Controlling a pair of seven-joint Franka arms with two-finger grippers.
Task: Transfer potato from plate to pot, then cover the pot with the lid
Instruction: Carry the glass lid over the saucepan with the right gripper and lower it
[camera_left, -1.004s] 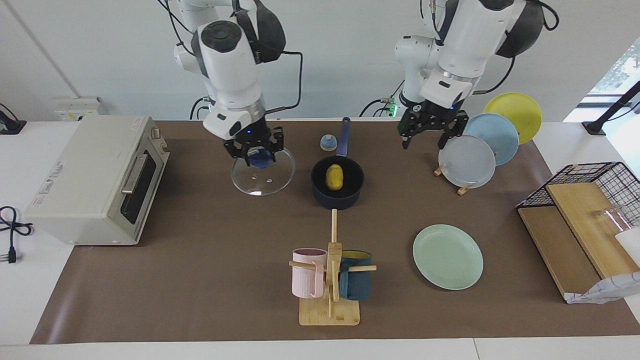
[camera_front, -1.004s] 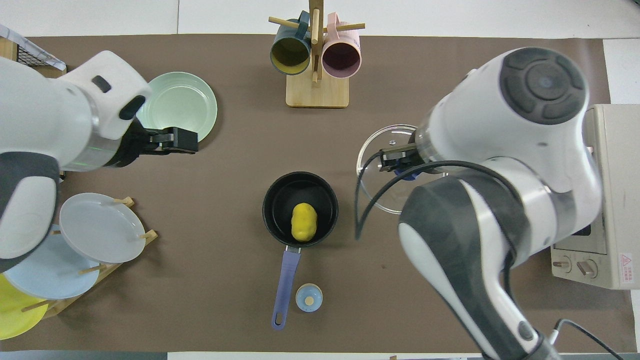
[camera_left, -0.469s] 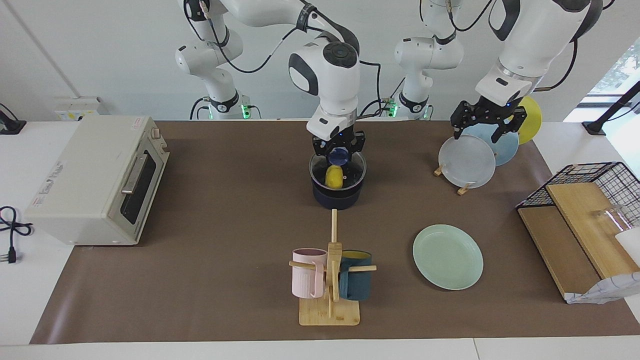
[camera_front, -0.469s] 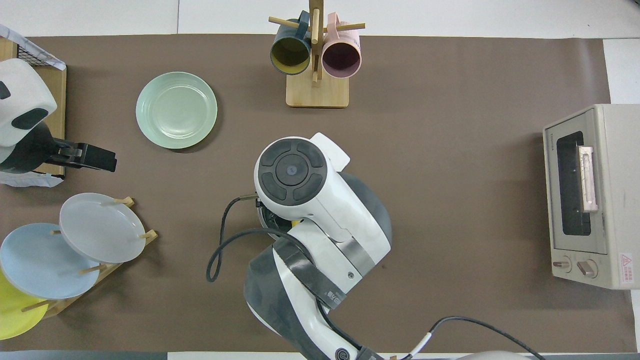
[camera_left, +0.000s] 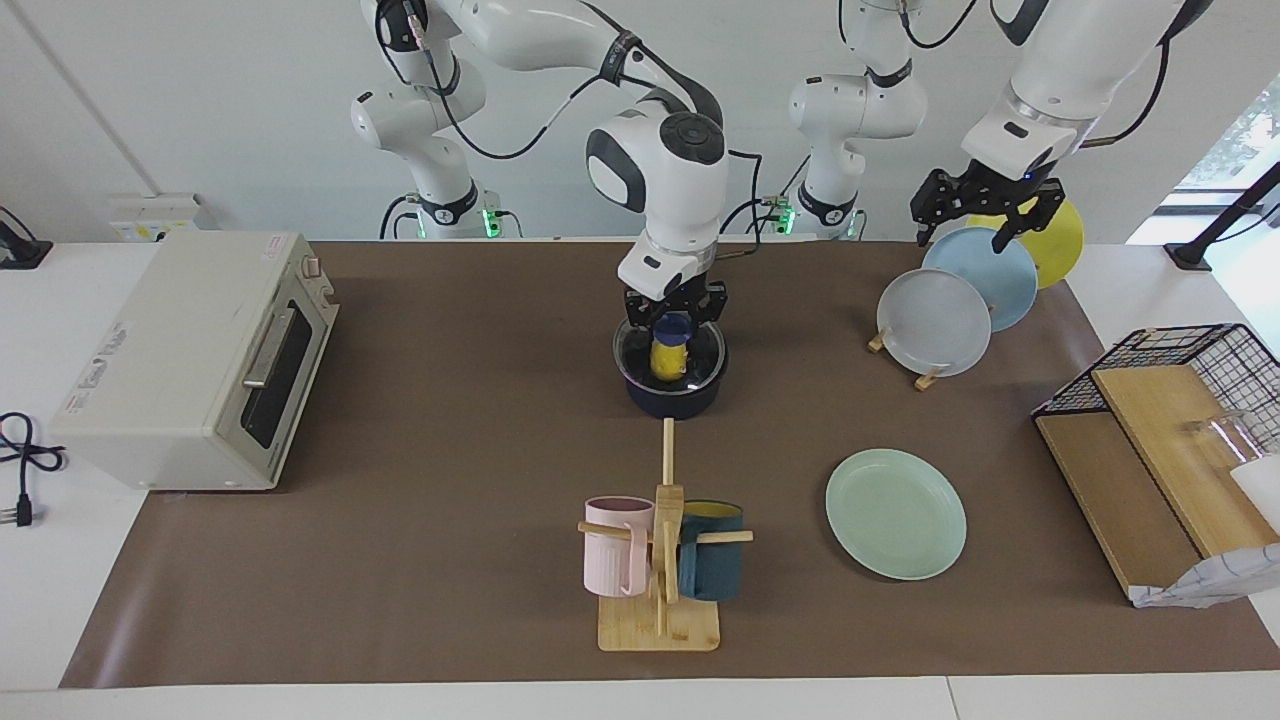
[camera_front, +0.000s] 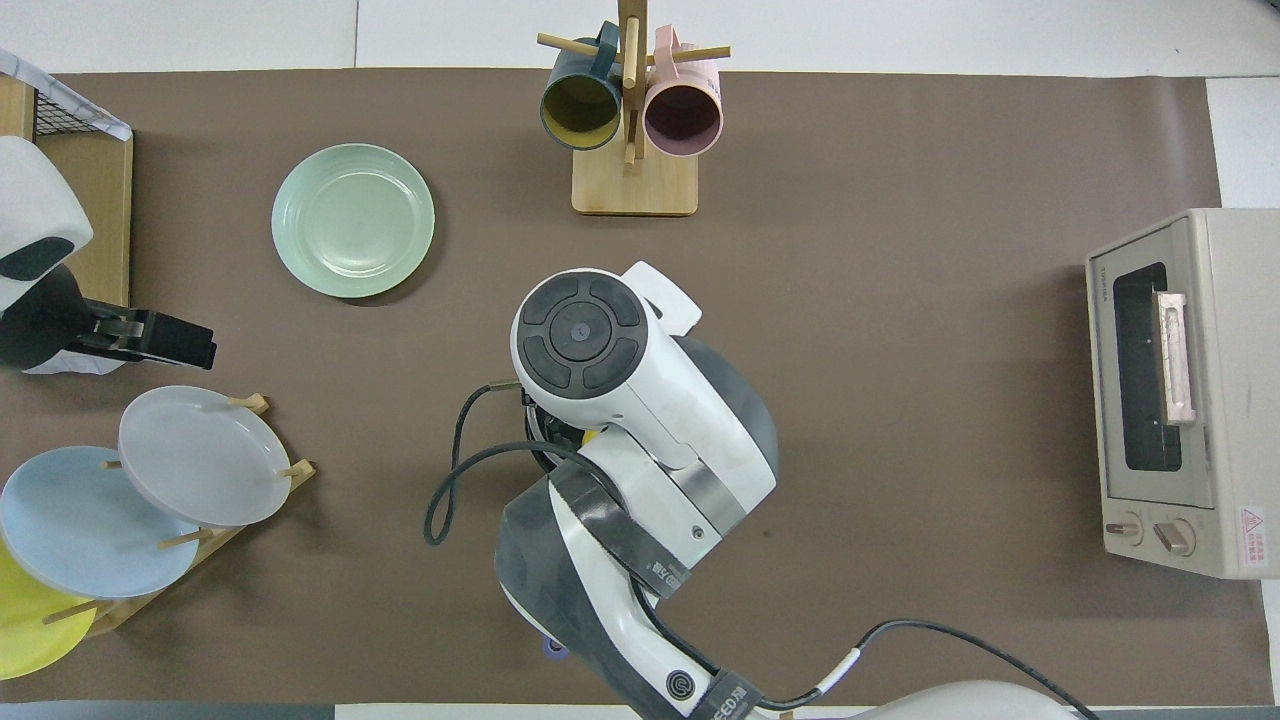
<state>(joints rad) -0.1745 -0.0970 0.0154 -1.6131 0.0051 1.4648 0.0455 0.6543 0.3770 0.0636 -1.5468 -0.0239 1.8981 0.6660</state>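
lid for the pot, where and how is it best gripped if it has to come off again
Grip the lid by its blue knob, coming straight down from above. The knob stands up at the centre of the flat glass disc held just above the pot, and the thin rim offers nothing to pinch. The right gripper is at that knob now, pointing straight down.

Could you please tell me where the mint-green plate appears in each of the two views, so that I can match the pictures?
Facing view: the plate lies low in the picture, toward the left arm's end of the table, beside the mug rack.
Overhead view: the plate lies high in the picture, again beside the mug rack.
Shared landmark: the wooden mug rack with its pink and dark blue mugs.
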